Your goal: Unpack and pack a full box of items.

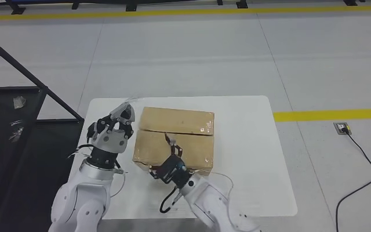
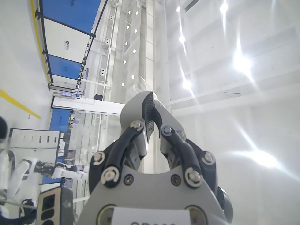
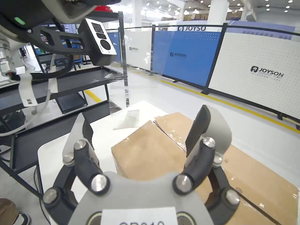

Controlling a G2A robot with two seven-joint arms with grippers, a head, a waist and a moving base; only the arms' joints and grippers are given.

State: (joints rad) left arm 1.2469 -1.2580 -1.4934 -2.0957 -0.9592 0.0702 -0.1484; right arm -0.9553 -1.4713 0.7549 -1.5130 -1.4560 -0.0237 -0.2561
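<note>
A brown cardboard box (image 1: 174, 139) lies flat on the white bench (image 1: 249, 162), left of the bench's middle and roughly halfway between its near and far edges. It is rectangular, with its long sides running across the bench, and it is turned slightly out of square with the bench edges. Its two top flaps are folded down and meet along a seam (image 1: 174, 133) that runs the length of the lid, with a thin dark gap showing. Clear, glossy tape (image 3: 173, 133) glints along that seam in the right wrist view. The cardboard is plain and looks undamaged.
</note>
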